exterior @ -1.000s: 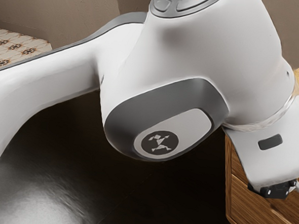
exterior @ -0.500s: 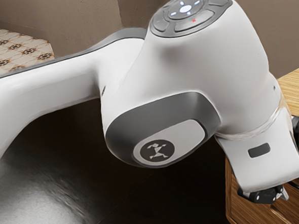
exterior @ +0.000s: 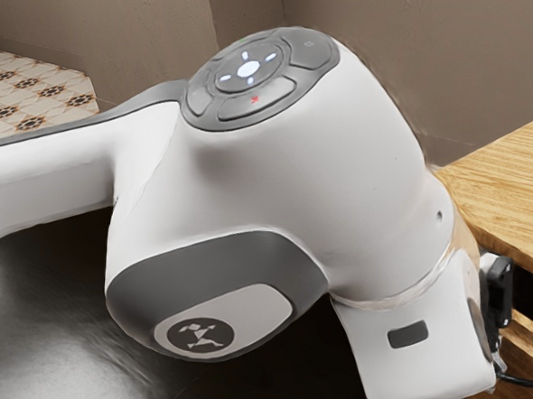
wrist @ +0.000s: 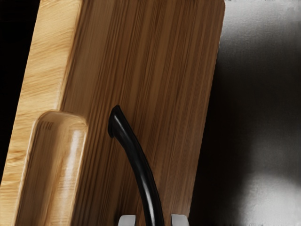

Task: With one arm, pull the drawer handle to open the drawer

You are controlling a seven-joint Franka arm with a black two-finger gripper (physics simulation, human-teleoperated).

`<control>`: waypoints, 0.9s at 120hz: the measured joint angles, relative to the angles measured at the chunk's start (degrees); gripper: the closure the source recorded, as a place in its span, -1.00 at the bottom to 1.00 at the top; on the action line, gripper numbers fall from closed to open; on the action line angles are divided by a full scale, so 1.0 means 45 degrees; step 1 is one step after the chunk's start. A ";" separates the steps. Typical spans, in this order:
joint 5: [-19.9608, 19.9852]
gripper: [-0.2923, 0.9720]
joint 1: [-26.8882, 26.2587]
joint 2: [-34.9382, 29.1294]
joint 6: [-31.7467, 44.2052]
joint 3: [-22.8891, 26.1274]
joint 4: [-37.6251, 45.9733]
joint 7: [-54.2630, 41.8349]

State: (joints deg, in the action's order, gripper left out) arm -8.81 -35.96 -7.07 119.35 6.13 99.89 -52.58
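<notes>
The wooden drawer front (wrist: 164, 70) carries a curved black handle (wrist: 134, 150). My gripper (wrist: 153, 220) sits at the handle's near end. Its two pale fingertips (wrist: 126, 220) stand close on either side of the bar, shut on it. In the exterior view my white hand (exterior: 420, 354) hangs at the cabinet's front, below the wooden cabinet top (exterior: 512, 187), and the arm's bulk hides the fingers. A strip of the drawer's side (exterior: 525, 337) shows under the top, with a dark gap above it.
The big white and grey arm link (exterior: 247, 216) covers the middle of the exterior view. A dark glossy surface (wrist: 254, 117) lies beside the drawer. A rounded wooden edge (wrist: 51, 169) stands next to the handle. A patterned floor patch (exterior: 28, 94) is far left.
My arm and hand have moved toward the exterior view's left and lower. More of the cabinet top shows, and the drawer side now appears under it.
</notes>
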 joint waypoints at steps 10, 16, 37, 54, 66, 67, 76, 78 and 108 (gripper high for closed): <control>-0.0006 0.61 -0.0048 -0.0480 0.0260 -0.0009 0.0675 0.0047; -0.0007 0.62 -0.0034 -0.0881 0.0421 -0.0008 0.1113 0.0078; -0.0075 0.71 0.0132 -0.2292 0.0884 0.0182 0.2549 0.0257; -0.0152 0.69 0.0484 -0.3267 0.1112 0.0849 0.3542 0.0460; -0.0152 0.68 0.0560 -0.3836 0.1182 0.1190 0.4041 0.0596; -0.0150 0.67 0.0558 -0.3883 0.1186 0.1200 0.4080 0.0607; -0.0117 0.65 0.0545 -0.4366 0.1208 0.1258 0.4451 0.0695; -0.0107 0.65 0.0553 -0.4484 0.1211 0.1290 0.4539 0.0712; -0.0051 0.68 0.0964 -0.5636 0.1299 0.1720 0.5697 0.1019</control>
State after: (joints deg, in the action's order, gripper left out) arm -9.03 -31.63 -32.44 125.20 13.87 125.53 -48.00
